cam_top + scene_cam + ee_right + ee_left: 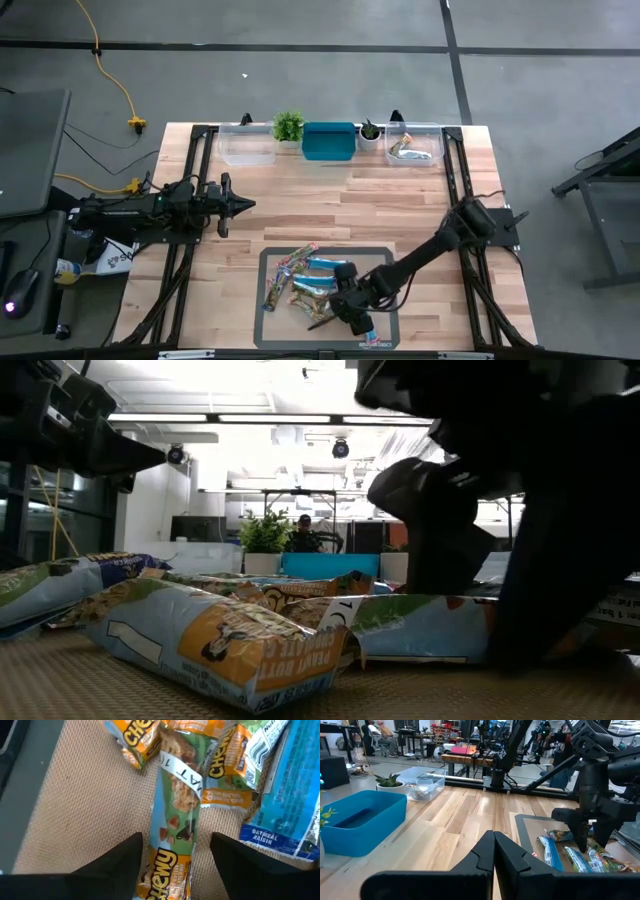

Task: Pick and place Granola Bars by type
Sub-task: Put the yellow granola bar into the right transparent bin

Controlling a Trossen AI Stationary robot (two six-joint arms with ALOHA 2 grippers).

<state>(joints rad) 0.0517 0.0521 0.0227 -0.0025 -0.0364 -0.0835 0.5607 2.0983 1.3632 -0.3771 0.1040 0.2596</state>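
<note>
Several granola bars (305,285) lie in a loose pile on a grey mat (268,256) near the table's front edge, some light blue, others green and orange. My right gripper (175,862) hangs open over the pile's near right part, pointing steeply down. Its two fingers stand on either side of a green and orange bar (176,820) that lies flat on the mat and runs along the fingers. A light blue bar (290,795) lies beside it. My left gripper (245,205) waits shut and level, up off the table near the left edge.
Along the far edge stand a clear bin (246,143), a blue bin (329,141) and a clear bin (414,145) with a bar in it. Two small potted plants (288,126) (371,131) stand between them. Bare wood lies between mat and bins.
</note>
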